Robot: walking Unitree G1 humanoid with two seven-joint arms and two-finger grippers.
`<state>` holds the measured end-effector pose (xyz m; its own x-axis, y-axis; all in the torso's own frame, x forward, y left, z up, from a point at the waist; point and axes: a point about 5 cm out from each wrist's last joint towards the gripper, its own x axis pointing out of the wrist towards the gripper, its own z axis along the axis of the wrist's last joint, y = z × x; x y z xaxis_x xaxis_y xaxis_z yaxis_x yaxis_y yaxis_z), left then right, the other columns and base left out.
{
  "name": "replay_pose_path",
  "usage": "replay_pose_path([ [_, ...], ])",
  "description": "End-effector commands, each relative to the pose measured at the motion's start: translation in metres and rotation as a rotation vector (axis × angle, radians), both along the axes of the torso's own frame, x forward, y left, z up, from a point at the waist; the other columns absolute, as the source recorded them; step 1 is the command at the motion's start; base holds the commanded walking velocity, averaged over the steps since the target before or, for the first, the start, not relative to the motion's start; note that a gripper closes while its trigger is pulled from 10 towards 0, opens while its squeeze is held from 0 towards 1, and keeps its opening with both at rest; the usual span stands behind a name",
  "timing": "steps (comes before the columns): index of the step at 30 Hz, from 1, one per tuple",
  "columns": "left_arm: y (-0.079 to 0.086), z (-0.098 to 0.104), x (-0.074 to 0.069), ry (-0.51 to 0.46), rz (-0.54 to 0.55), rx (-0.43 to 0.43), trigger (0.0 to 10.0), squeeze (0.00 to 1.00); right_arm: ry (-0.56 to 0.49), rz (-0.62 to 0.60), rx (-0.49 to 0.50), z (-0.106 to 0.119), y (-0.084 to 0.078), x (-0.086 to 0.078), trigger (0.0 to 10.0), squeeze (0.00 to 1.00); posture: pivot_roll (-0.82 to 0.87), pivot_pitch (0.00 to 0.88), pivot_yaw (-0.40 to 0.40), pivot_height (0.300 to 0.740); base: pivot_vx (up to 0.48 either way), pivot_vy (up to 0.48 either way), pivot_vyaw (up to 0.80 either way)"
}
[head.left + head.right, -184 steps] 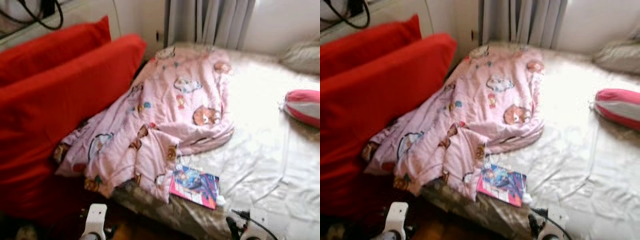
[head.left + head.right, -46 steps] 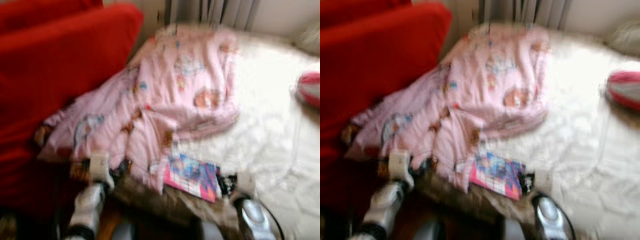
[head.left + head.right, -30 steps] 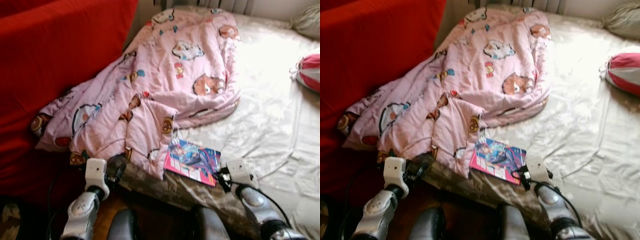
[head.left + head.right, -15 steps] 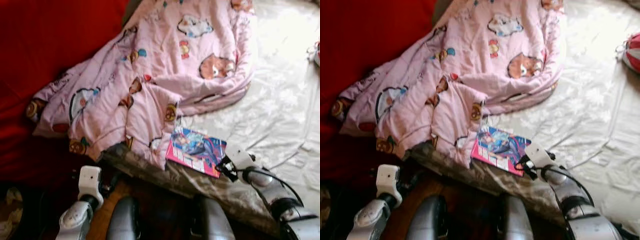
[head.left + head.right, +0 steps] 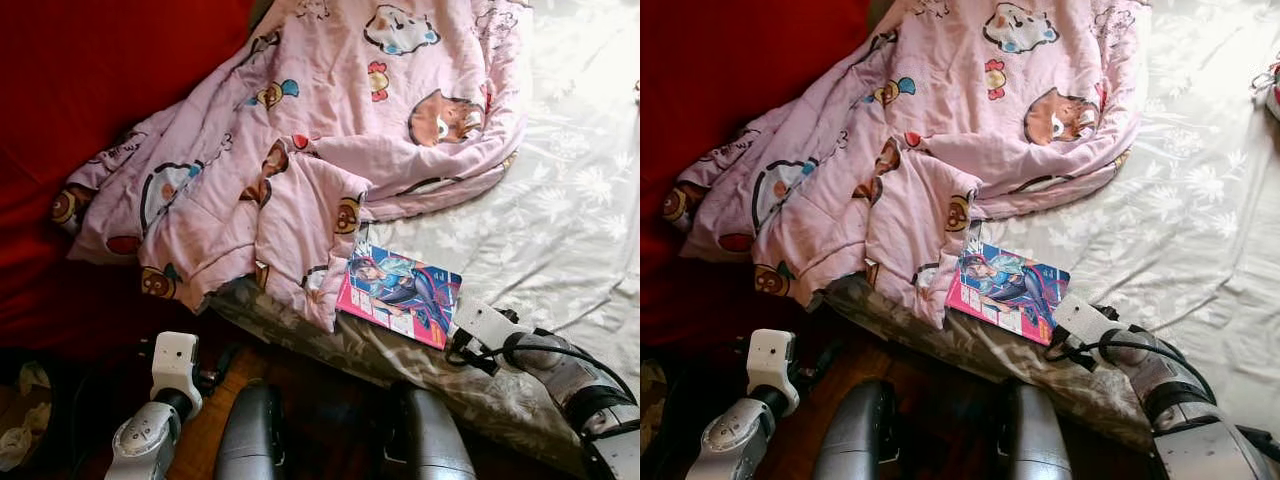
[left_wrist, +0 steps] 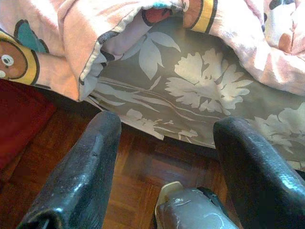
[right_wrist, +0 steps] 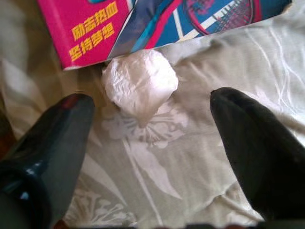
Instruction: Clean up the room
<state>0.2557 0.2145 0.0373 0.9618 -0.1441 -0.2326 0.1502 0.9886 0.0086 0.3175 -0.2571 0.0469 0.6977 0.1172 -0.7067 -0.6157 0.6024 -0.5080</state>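
A crumpled white paper wad (image 7: 139, 82) lies on the floral bed sheet (image 5: 560, 220), touching the near corner of a pink and blue comic book (image 5: 400, 295). My right gripper (image 7: 150, 95) is open, one finger on each side of the wad and not touching it; from the head it sits at the book's right corner (image 5: 462, 338). A rumpled pink cartoon blanket (image 5: 320, 130) covers the bed's left part and lies beside the book's left edge. My left gripper (image 6: 167, 119) is open and holds nothing, low by the bed's side (image 5: 205, 372) over the wooden floor.
A big red cushion (image 5: 90, 90) stands left of the bed. The blanket's corner hangs over the bed's edge (image 6: 95, 57). My two dark knees (image 5: 250, 440) are against the bed front. A striped pillow's tip (image 5: 1272, 90) shows at far right.
The camera has come closer and tipped down. My right gripper has reached forward to the book's near corner. The left arm moved down a little beside the bed.
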Motion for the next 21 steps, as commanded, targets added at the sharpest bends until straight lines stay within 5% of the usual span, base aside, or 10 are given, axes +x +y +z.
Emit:
replay_pose_path([
  [1,0.002,-0.006,-0.007,0.038,0.000,0.006,10.0,0.00,0.044,0.006,-0.016,-0.005,-0.007,-0.007,10.0,0.00,0.15,0.363,0.032,0.636,0.000,0.000,0.00],
  [21,-0.002,-0.002,-0.014,0.038,-0.033,0.014,10.0,0.00,0.028,0.058,-0.117,-0.021,0.005,-0.014,10.0,0.00,0.18,0.401,0.047,0.636,0.000,0.000,0.00],
])
